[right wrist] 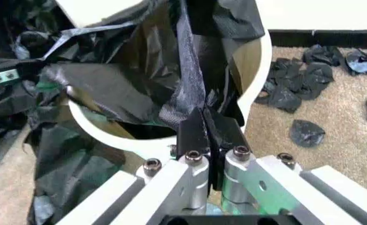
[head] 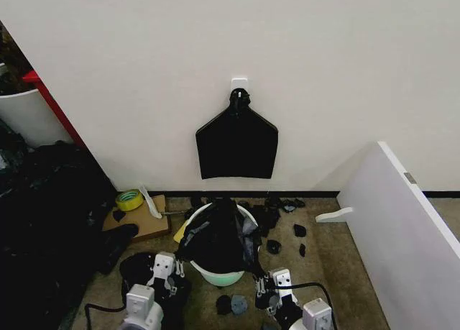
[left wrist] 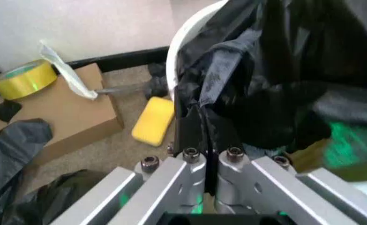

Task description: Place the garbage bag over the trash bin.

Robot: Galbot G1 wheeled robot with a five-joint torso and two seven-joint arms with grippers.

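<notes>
Pinching the garbage bag from both sides, the left gripper and right gripper each had their fingers closed tight on a fold of the film. The bag sat bunched over and inside the trash bin, near the wall below the fan-shaped black sheet. The plastic looked thin, light, floppy and slippery, likely to tear if yanked; the hem at the mouth seemed the best hold.

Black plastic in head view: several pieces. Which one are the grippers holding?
The crinkled garbage bag draped in the trash bin; left gripper and right gripper pinch it. The flat sheet hangs on the wall.
</notes>
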